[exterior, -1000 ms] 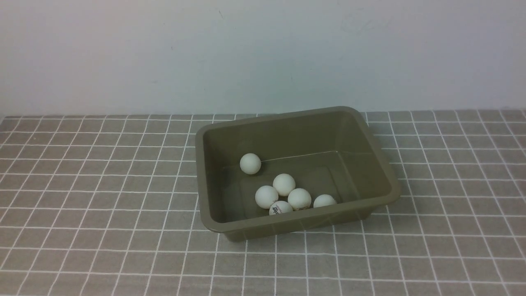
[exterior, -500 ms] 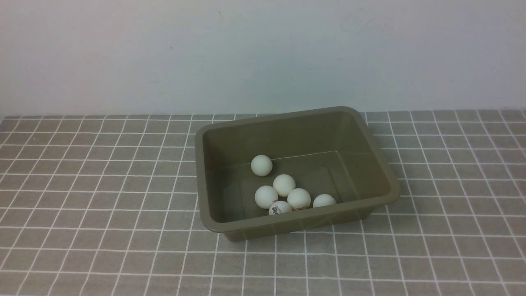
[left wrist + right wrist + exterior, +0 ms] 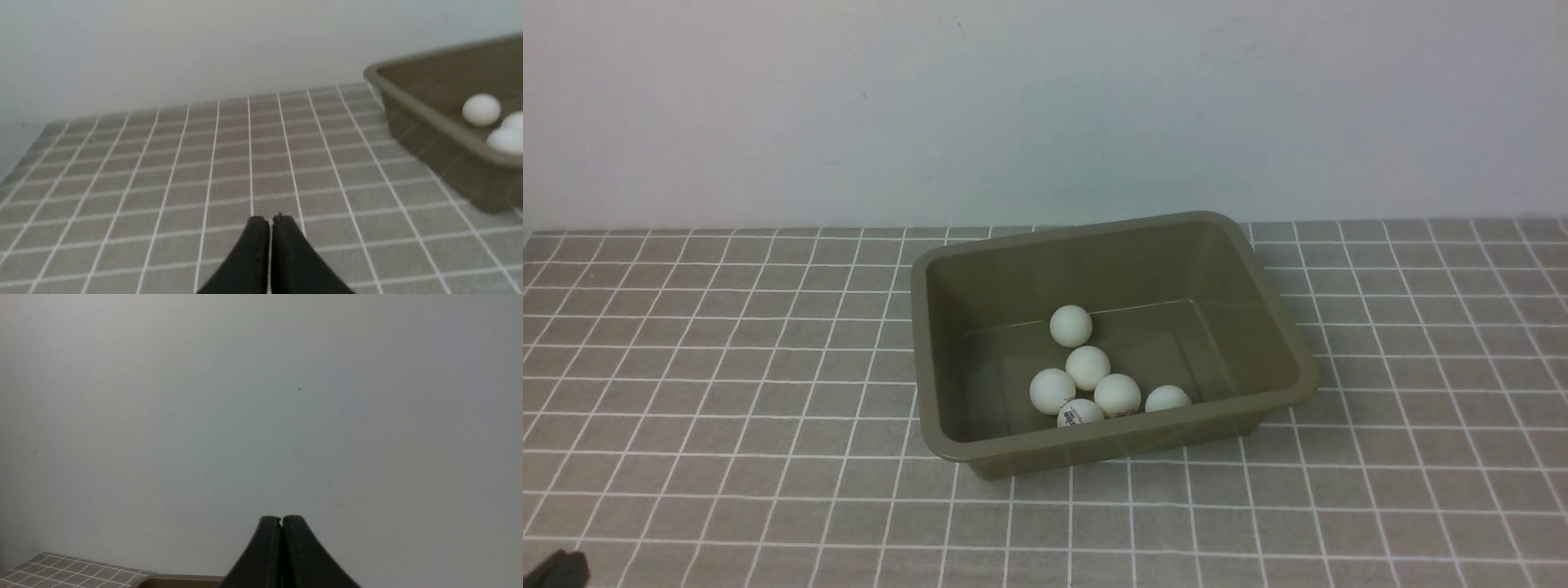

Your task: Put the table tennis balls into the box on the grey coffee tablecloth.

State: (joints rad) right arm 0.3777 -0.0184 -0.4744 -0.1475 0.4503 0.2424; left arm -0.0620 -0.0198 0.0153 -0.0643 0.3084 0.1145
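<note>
Soft, even, dim light; faint shadows; left wrist view slightly blurred, perhaps defocus.

You're looking at a bare staged test setup, lab-like, not a lived-in room. Plain off-white wall with faint scuffs runs right behind the tabletop, which is covered edge to edge by the grey coffee tablecloth. Only one plastic box sits on it. No furniture or household clutter shows.
</note>
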